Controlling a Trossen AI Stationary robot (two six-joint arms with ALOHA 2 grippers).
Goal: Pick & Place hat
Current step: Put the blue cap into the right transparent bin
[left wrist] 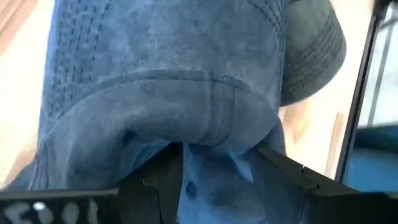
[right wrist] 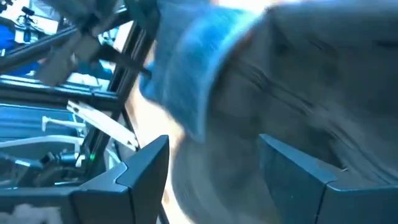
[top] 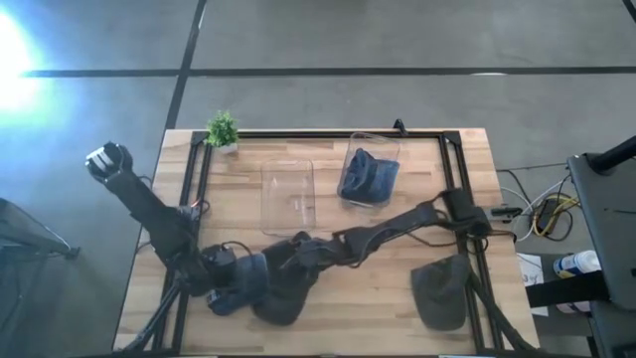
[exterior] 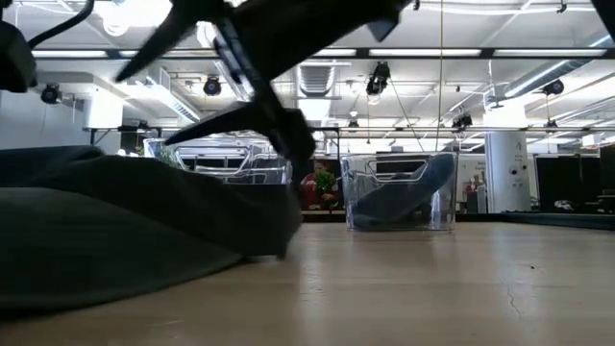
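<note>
A blue denim hat [top: 241, 281] lies near the table's near edge, with a dark grey hat [top: 283, 301] against its right side. My left gripper [left wrist: 217, 180] is at the blue hat and is part open. My right gripper [right wrist: 214, 177] reaches in from the right and is open, its fingers standing either side of the grey hat [right wrist: 311, 87], which fills the low view's left [exterior: 115, 221]. A second blue hat [top: 368, 177] rests in the right clear bin. Another dark hat [top: 442, 288] lies flat at the near right. My left gripper's two fingers stand apart at the blue hat's bunched cloth at its brim edge [left wrist: 205, 155]. The cloth is folded there in more than one layer. The hat's crown [left wrist: 174, 56] spreads out beyond the fingers and lies on the table. My right gripper: I cannot tell whether its open fingers [right wrist: 146, 168] touch the grey hat.
An empty clear bin [top: 288, 194] stands at the table's middle, left of the bin holding the blue hat [exterior: 399, 192]. A small potted plant [top: 223, 129] sits at the far left corner. A black frame [top: 328, 136] runs around the table top. Cables lie off the right edge.
</note>
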